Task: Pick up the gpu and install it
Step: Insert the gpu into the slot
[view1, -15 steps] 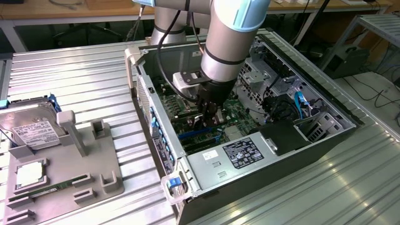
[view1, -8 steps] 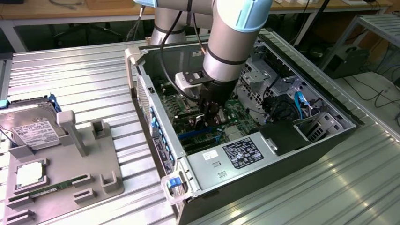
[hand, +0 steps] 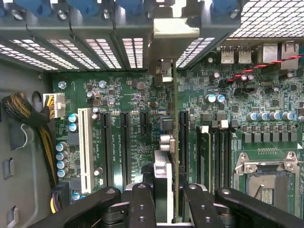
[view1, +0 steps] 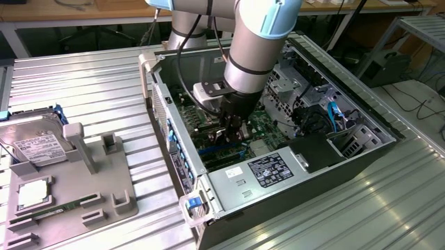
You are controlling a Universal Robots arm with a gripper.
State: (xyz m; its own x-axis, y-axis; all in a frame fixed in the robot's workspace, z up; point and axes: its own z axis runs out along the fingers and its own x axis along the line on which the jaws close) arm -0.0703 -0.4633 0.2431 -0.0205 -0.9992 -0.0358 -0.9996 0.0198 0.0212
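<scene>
I have the hand [hand: 164, 202] clamped on the gpu [hand: 162, 173]; if it sits off the slot [hand: 183, 137], pressing could jam or bend it.

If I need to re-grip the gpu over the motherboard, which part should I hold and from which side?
I'd pinch its two flat faces along the upper edge, coming straight down from above the open case. The gpu stands on edge, thin between the fingers, its lower edge facing the motherboard.

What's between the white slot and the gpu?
Wrist view: two long black slots, then a short black slot, stand empty between white slot and gpu.
</scene>
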